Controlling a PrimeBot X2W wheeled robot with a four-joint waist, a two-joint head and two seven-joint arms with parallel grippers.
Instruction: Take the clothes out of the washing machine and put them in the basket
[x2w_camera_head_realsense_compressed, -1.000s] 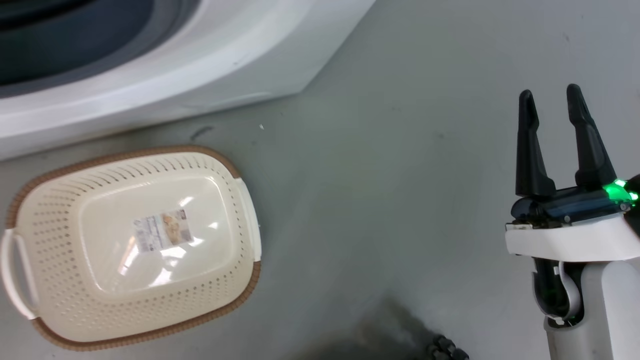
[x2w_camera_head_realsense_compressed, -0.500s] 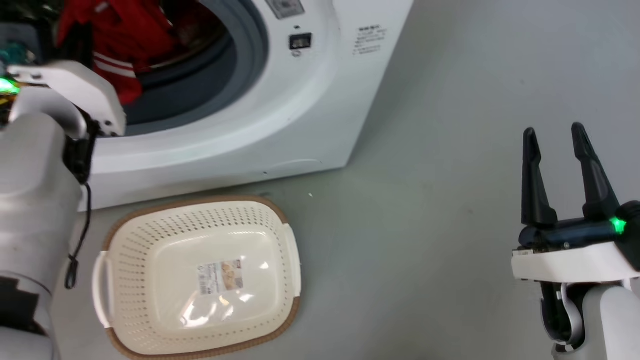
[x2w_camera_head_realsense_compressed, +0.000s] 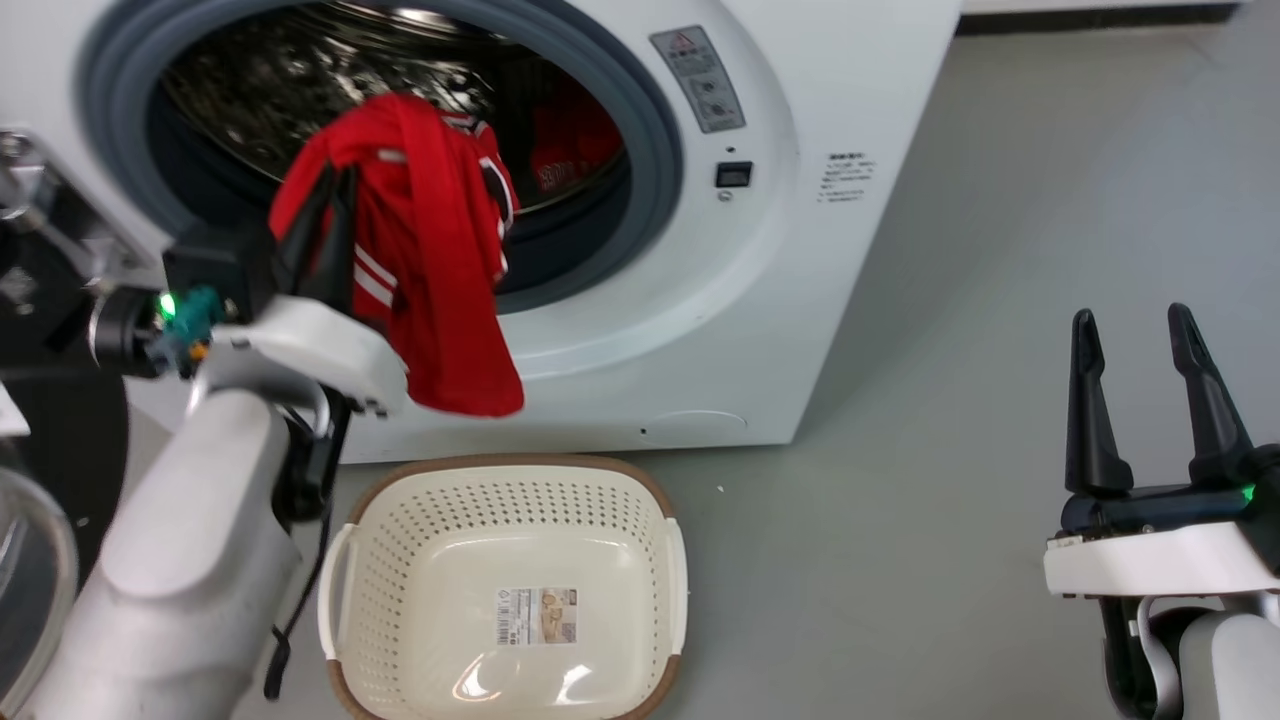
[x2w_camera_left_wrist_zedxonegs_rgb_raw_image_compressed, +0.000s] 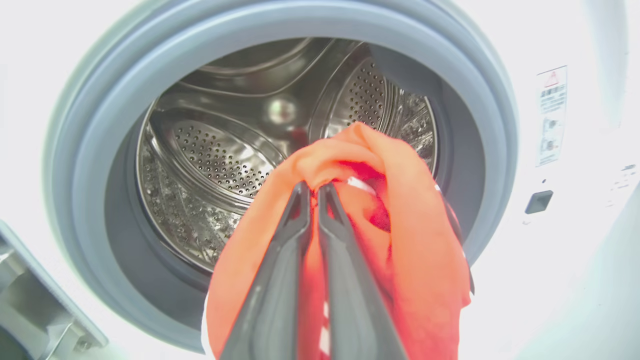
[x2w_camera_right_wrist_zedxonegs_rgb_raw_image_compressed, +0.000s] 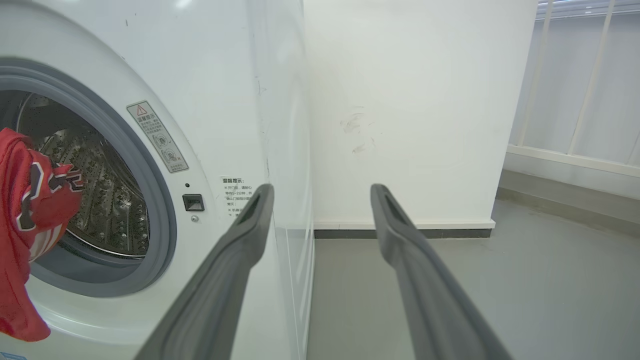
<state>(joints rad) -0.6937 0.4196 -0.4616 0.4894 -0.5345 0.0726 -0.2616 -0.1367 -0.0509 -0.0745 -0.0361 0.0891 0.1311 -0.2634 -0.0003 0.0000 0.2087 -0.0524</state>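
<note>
The left gripper (x2w_camera_head_realsense_compressed: 338, 185) (x2w_camera_left_wrist_zedxonegs_rgb_raw_image_compressed: 314, 190) is pinching a red garment (x2w_camera_head_realsense_compressed: 440, 260) (x2w_camera_left_wrist_zedxonegs_rgb_raw_image_compressed: 415, 240) between fingers pressed almost together, with only a thin fold of cloth between them. The fabric is draping over the fingertips and hanging down with white stripes showing. Its pale forearm (x2w_camera_head_realsense_compressed: 190, 560) is rising from the lower left and angling up toward the porthole. The right gripper (x2w_camera_head_realsense_compressed: 1131, 318) (x2w_camera_right_wrist_zedxonegs_rgb_raw_image_compressed: 321, 192) is standing well apart at the lower right, fingers spread wide and upright, gripping nothing. On the grey floor (x2w_camera_head_realsense_compressed: 950, 300) in front of the machine, the cream basket (x2w_camera_head_realsense_compressed: 400, 560) is sitting under the garment's hem, and a paper label (x2w_camera_head_realsense_compressed: 538, 613) on its bottom is too small to read. Behind it, the washing machine (x2w_camera_head_realsense_compressed: 860, 80) (x2w_camera_right_wrist_zedxonegs_rgb_raw_image_compressed: 220, 100) is showing a warning sticker (x2w_camera_head_realsense_compressed: 697, 78) (x2w_camera_right_wrist_zedxonegs_rgb_raw_image_compressed: 157, 136) with a red triangle, its print illegible. Deeper in, the steel drum (x2w_camera_head_realsense_compressed: 260, 90) (x2w_camera_left_wrist_zedxonegs_rgb_raw_image_compressed: 210, 155) is gleaming, with another patch of red (x2w_camera_head_realsense_compressed: 570, 150) showing at its right.
</note>
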